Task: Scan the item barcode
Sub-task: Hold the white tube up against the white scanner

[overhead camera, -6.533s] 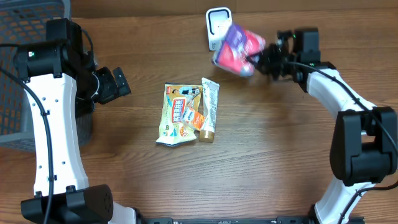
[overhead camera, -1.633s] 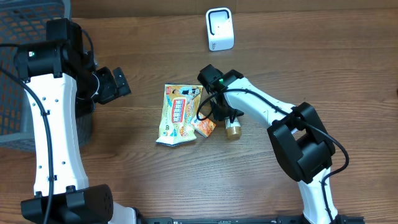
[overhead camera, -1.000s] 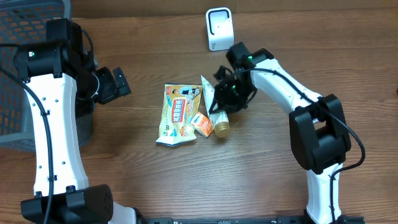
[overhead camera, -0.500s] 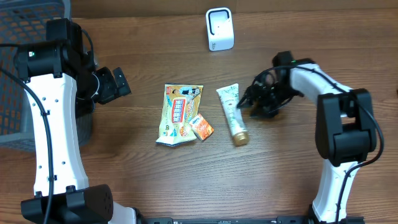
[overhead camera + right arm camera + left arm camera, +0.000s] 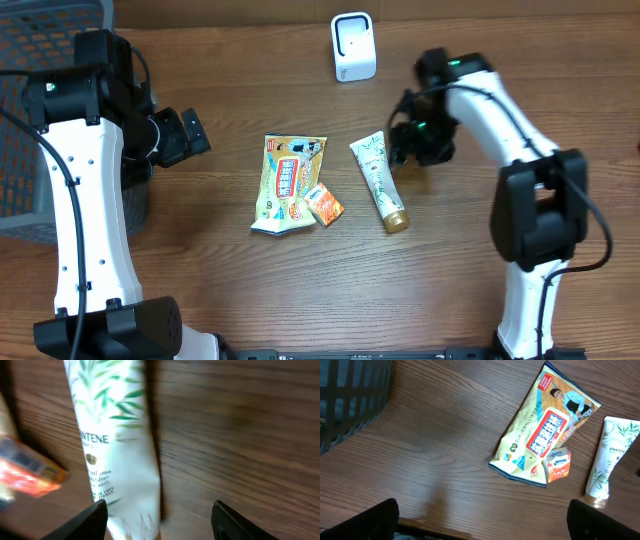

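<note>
A white Pantene tube (image 5: pixel 377 178) with a gold cap lies flat on the wooden table, to the right of a yellow snack bag (image 5: pixel 288 182) and a small orange packet (image 5: pixel 325 204). My right gripper (image 5: pixel 410 143) hovers just right of the tube's upper end, open and holding nothing. In the right wrist view the tube (image 5: pixel 114 445) lies under the left finger (image 5: pixel 89 521) of that gripper (image 5: pixel 160 522). The white scanner (image 5: pixel 353 47) stands at the back. My left gripper (image 5: pixel 186 135) hangs open at the left, well away from the bag (image 5: pixel 545 430).
A dark mesh basket (image 5: pixel 40 110) stands at the far left, and shows in the left wrist view as the basket (image 5: pixel 350 395). That view also shows the orange packet (image 5: pixel 559 462) and the tube (image 5: pixel 609 460) at the right edge.
The right gripper has opened, and the tube lies on the table right of the bag. That arm has moved lower and closer to the tube. The left arm is unchanged.
</note>
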Controlling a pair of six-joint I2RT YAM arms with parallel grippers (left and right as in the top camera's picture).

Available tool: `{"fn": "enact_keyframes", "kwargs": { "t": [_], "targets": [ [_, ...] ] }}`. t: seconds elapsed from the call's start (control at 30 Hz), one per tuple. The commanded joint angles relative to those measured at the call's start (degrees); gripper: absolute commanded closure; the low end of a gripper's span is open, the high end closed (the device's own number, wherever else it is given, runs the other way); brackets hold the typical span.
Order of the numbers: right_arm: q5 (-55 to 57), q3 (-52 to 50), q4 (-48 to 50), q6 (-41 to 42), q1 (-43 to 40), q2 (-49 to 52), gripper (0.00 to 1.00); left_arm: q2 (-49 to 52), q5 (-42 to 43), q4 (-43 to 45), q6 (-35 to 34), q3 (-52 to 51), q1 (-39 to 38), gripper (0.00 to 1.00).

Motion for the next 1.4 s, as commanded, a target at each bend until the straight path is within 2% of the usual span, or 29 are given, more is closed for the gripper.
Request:
{"fn": "enact_keyframes", "kwargs": {
  "t": [0.0,0.13,0.27,0.43,0.47,0.5,0.57,0.67,0.73,0.83,1.0,1.1,1.37],
  "targets": [
    [12.28,0.55,0.9,-0.7,6.32,-0.48,0.34,-0.11,0.02,0.07,1.07,0.0,0.59,0.0],
    [21.09,-1.46,2.82,3.34,12.33,-0.48,0.34,-0.11,0.02,0.07,1.07,0.0,0.59,0.0],
    [21.81,-4.55,4.85,5.81,14.67,-0.48,0.35,-0.11,0.02,0.07,1.07,0.0,0.59,0.0],
    [21.97,-9.68,11.41,5.79,13.79,-0.48,0.36,-0.11,0.02,0.07,1.07,0.0,0.59,0.0],
    [21.94,-10.36,12.48,5.79,13.38,-0.48,0.44,-0.11,0.02,0.07,1.07,0.0,0.59,0.0],
    [21.84,-10.51,13.16,5.84,12.79,-0.48,0.6,-0.11,0.02,0.07,1.07,0.0,0.59,0.0],
    [21.7,-10.51,13.62,6.69,12.26,-0.48,0.73,-0.11,0.02,0.07,1.07,0.0,0.59,0.0],
    [20.09,-10.49,13.97,6.86,11.63,-0.48,0.79,-0.11,0.02,0.07,1.07,0.0,0.59,0.0],
    [18.58,-9.84,13.66,6.88,11.45,-0.48,0.89,-0.11,0.02,0.09,1.07,0.0,0.59,0.0],
    [18.05,-7.17,12.74,9.22,11.43,-0.48,0.94,-0.11,0.02,0.07,1.07,0.0,0.59,0.0],
    [18.08,2.4,11.78,9.84,10.64,-0.48,0.96,-0.11,0.02,0.07,1.07,0.0,0.59,0.0],
    [18.05,8.63,15.23,9.92,10.1,-0.48,0.96,-0.11,0.02,0.07,1.07,0.0,0.59,0.0],
    [20.39,11.1,42.45,11.56,9.84,-0.44,0.96,-0.11,0.02,0.07,1.07,0.0,0.59,0.0]
  ]
}}
